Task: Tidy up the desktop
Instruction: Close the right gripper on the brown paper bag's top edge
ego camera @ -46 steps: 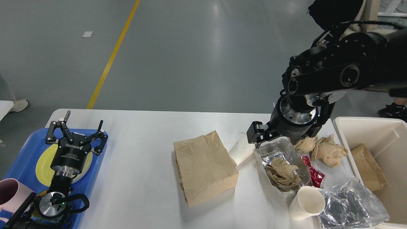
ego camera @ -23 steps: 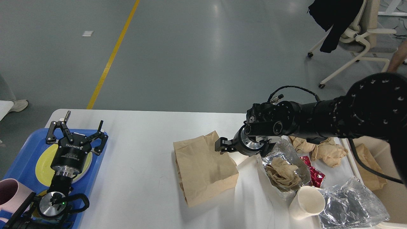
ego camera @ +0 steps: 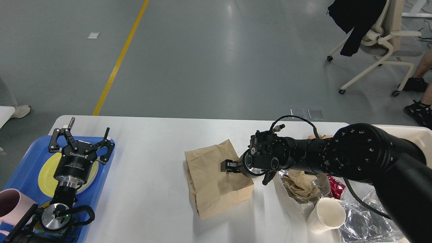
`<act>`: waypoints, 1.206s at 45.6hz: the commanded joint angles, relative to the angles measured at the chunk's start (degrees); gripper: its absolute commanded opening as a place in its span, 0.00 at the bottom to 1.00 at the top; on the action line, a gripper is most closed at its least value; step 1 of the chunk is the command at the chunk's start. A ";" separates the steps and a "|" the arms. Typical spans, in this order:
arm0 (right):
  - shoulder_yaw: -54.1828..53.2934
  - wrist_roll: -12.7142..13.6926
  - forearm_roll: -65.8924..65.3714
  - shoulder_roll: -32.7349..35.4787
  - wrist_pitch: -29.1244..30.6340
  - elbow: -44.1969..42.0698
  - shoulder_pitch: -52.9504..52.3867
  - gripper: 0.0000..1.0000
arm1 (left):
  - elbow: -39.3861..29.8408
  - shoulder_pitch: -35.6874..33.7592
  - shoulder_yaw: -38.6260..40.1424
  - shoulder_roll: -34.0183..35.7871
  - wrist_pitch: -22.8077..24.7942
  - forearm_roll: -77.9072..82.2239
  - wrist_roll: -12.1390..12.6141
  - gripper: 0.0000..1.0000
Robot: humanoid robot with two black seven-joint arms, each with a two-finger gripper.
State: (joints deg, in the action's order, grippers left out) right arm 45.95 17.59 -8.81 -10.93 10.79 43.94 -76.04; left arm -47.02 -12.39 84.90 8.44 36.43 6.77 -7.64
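Observation:
The white desktop (ego camera: 152, 158) fills the lower view. A brown paper bag (ego camera: 209, 182) lies flat near its middle. My right gripper (ego camera: 226, 166) reaches in from the right and sits low over the bag's upper right part; its fingers are apart, one over the bag and the other just right of it. Right of the bag lie a foil container with crumpled brown paper (ego camera: 300, 185), a red wrapper (ego camera: 335, 185), a tipped white paper cup (ego camera: 325, 214) and a clear plastic bag (ego camera: 364, 224). My left gripper (ego camera: 81, 141) is open and empty above a yellow plate (ego camera: 45, 173).
A blue tray (ego camera: 23, 158) at the left edge holds the yellow plate and a pink mug (ego camera: 8, 202). The cream bin's rim (ego camera: 411, 130) shows at the right, mostly behind my right arm. An office chair (ego camera: 381, 50) stands on the floor beyond.
My right arm has swung down and left, from above the foil container to the paper bag. It now hides the crumpled papers behind it. The left arm has not moved.

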 commanded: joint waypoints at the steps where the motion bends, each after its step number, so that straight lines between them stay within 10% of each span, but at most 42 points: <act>1: -0.07 -0.01 -2.44 -0.06 -0.33 0.62 0.45 0.77 | 0.00 0.00 0.01 0.00 0.04 0.00 0.00 0.97; 23: -0.69 -0.02 -3.49 -0.06 -0.42 1.06 5.37 0.61 | 0.00 0.00 0.01 0.00 0.04 0.00 0.00 0.97; 32: -0.78 0.07 -6.13 -0.06 -0.24 1.50 5.90 0.00 | 0.00 0.00 0.01 0.00 0.04 0.00 0.00 0.97; 55: -1.66 0.25 -5.43 -0.41 -0.42 3.17 5.11 0.00 | 0.00 0.00 0.01 0.00 0.04 0.00 0.00 0.97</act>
State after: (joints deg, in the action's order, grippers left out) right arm 44.41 17.84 -14.26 -11.31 10.29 46.85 -70.83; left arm -47.02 -12.39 84.90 8.44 36.48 6.76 -7.65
